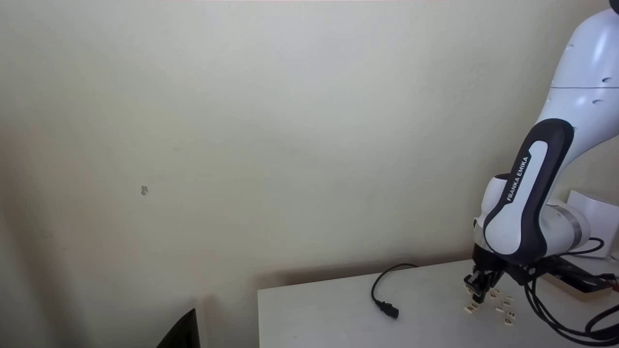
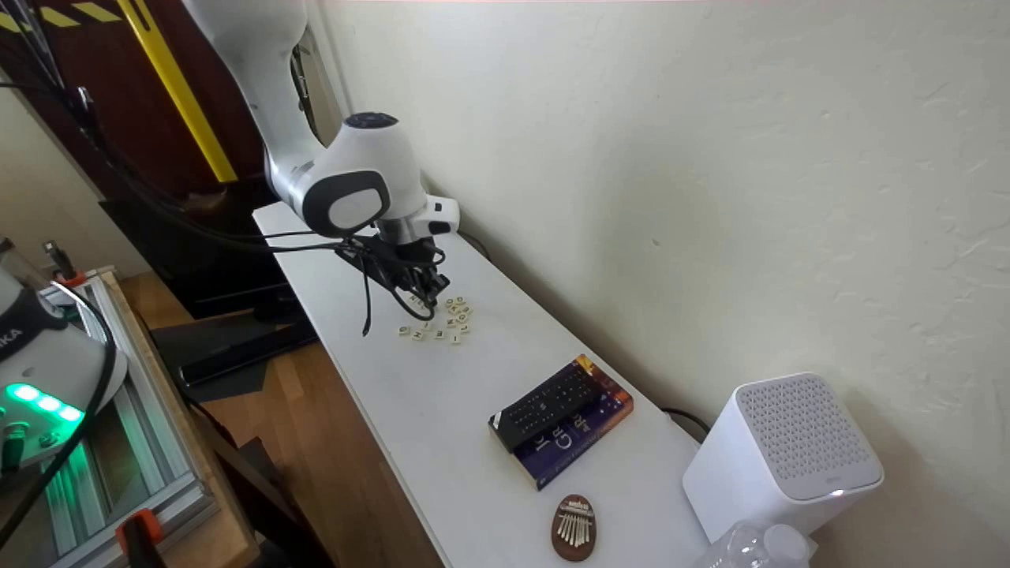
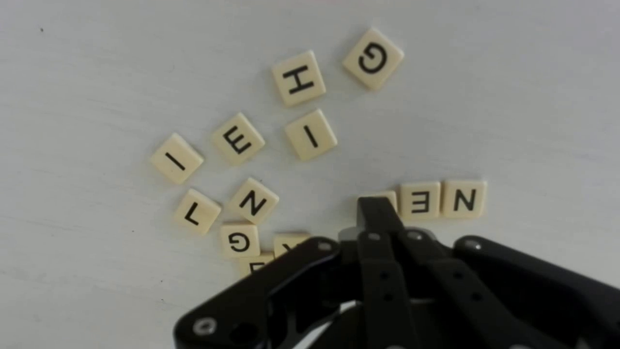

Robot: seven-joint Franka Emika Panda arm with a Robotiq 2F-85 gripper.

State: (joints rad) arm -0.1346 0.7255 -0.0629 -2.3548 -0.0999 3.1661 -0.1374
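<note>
Letter tiles [image 3: 237,139] partly behind pincer [image 3: 383,215] (book [image 2: 572,443] apart)

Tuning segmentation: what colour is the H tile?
H tile: cream, marked in black; clearest in the wrist view.

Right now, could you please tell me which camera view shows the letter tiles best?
The wrist view: it shows the letter tiles close up, most letters legible, though the gripper partly hides a few. Both exterior views show them only small, scattered near the gripper, their letters hard to read.
</note>
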